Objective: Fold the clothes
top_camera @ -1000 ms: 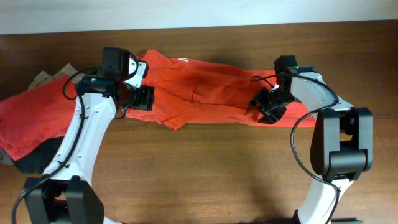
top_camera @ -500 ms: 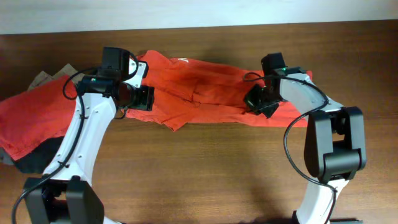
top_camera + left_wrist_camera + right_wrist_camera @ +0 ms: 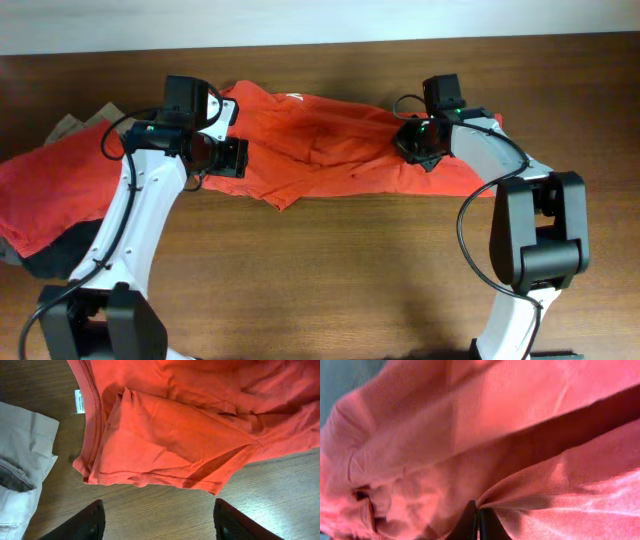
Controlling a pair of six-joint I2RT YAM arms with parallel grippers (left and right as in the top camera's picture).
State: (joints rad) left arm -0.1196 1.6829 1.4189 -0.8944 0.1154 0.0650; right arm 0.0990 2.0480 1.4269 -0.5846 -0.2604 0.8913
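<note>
An orange-red T-shirt lies crumpled across the middle of the wooden table. A second red shirt is heaped at the far left. My left gripper hovers open at the shirt's left end. In the left wrist view the gripper stands over bare wood just below the shirt's folded sleeve, near the collar and its white tag. My right gripper rests on the shirt's right part. In the right wrist view that gripper is shut, pinching a ridge of the red fabric.
A pale grey-beige garment lies left of the shirt's collar, also seen from overhead. A dark garment pokes out under the red heap at the left. The table's far edge runs along the top.
My right gripper moved up and left from the shirt's lower right hem onto the cloth and shut on a fold. The left arm stayed still.
</note>
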